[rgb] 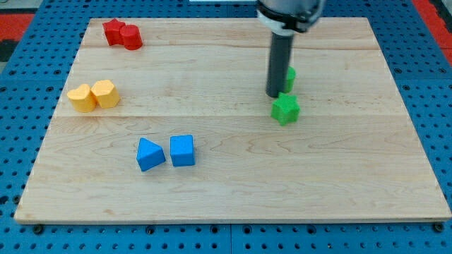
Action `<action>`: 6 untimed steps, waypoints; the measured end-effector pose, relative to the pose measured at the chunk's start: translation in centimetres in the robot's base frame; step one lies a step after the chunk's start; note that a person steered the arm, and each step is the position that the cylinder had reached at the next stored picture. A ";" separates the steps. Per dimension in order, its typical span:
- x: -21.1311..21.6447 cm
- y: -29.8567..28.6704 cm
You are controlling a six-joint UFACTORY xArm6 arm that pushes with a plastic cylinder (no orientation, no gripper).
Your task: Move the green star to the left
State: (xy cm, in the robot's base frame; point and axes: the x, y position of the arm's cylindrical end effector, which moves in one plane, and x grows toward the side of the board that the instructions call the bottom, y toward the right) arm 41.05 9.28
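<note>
- My rod (280, 60) comes down from the view's top, its upper housing cut off by the frame edge; my tip (274, 95) rests on the worktop (233, 190).
- I carry no claw, only this rod, so nothing is gripped or held.
- Behind the rod sits a second green block (291, 76), mostly hidden; only a sliver shows on the rod's right, and I cannot tell its shape.
- The green star (285, 109) lies right of centre, just below and slightly to the view's right of my tip; it looks very near the tip, perhaps touching, but the angle leaves that unclear.
- Count by colour: two green, two red, two yellow, two blue, eight blocks in all.
- The red pair (122, 34) sits touching at the top left corner; their shapes are hard to make out.
- The yellow pair (92, 95) sits touching by the left edge, one a heart, the other a hexagon.
- The blue triangle (150, 154) and blue cube (182, 150) lie side by side, just apart, lower left of centre.
- The blue pegboard (21, 233) around the worktop is cut off on all sides.
- No writing or labels can be read anywhere.
</note>
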 end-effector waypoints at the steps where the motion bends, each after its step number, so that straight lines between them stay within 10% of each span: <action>1: 4.4 0.8; 3: 6.4 10.4; 6: 6.9 -4.8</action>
